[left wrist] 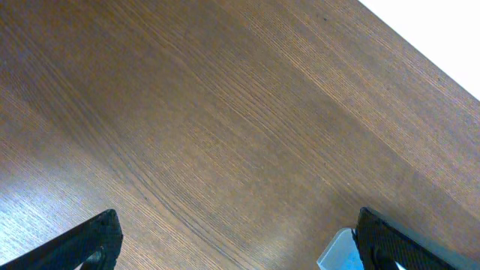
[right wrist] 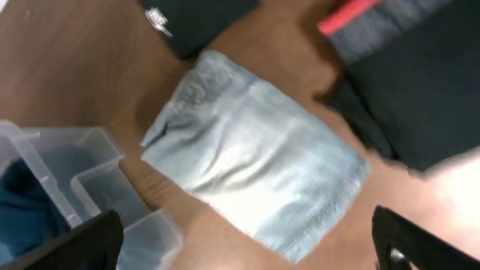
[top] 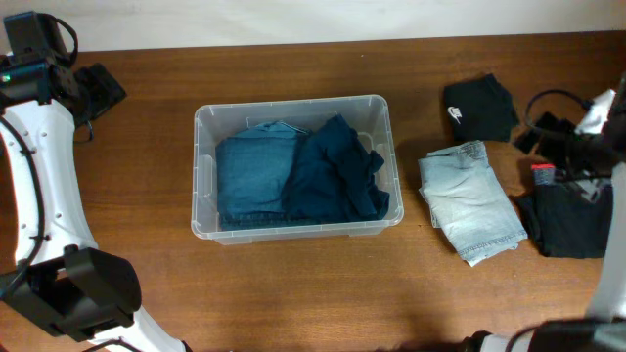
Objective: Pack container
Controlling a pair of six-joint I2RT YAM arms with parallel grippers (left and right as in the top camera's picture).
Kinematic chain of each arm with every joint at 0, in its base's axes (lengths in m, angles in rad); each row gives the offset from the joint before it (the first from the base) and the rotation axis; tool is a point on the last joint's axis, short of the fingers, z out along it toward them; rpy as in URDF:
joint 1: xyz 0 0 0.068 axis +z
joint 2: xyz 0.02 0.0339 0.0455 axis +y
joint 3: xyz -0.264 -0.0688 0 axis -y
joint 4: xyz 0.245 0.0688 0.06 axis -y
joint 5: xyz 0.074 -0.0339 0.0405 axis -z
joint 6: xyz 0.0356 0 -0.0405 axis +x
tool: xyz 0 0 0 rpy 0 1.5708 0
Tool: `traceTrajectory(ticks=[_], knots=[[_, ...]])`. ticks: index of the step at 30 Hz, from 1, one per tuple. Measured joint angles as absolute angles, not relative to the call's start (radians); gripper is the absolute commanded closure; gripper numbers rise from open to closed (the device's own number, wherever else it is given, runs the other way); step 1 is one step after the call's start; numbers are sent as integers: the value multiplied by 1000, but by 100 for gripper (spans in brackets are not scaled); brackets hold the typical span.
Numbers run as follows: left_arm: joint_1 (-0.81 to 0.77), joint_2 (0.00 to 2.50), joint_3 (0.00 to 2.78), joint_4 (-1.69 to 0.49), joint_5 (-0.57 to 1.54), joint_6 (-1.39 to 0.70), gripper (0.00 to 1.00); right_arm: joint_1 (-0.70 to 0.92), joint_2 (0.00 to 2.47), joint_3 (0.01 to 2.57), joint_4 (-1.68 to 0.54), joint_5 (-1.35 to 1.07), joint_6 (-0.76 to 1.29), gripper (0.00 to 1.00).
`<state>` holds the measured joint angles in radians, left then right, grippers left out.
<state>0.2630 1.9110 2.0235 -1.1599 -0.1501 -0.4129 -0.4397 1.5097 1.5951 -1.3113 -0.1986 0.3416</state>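
Note:
The clear plastic container (top: pixel 293 105) stands mid-table. Inside it lie folded blue jeans (top: pixel 249 176) on the left and a dark teal garment (top: pixel 337 171) on the right. A folded light denim piece (top: pixel 472 200) lies on the table to its right. My right gripper (top: pixel 536 132) hovers open beyond that piece; in the right wrist view the gripper (right wrist: pixel 247 225) stands above the light denim (right wrist: pixel 255 161), with a container corner (right wrist: pixel 97 176) at left. My left gripper (top: pixel 112 93) is open at the far left over bare wood, and the left wrist view shows it (left wrist: pixel 238 225) empty.
A black garment with a white logo (top: pixel 479 108) lies at the back right. A dark garment with a red strip (top: pixel 567 220) lies at the right edge, partly under my right arm. A corner of the container (left wrist: pixel 337 251) shows beside the left finger.

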Motion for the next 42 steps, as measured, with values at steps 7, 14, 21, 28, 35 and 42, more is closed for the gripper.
traceTrajectory(ticks=[7,14,21,28,35,42], knots=[[263,1911,2024,-1160,-150,-413,1,-444,1421,1499,-1352,-165,561,1],[263,1911,2024,-1159,-150,-413,1,-544,1295,1225,-1244,-200,617,1],[263,1911,2024,-1160,-150,-413,1,-624,1126,973,-1079,-326,567,1],[263,1911,2024,-1159,-150,-413,1,-627,1100,769,-868,-434,544,1],[263,1911,2024,-1160,-150,-413,1,-695,1100,602,-711,-550,554,1],[263,1911,2024,-1160,-150,-413,0,-765,1100,591,-775,-574,544,1]])
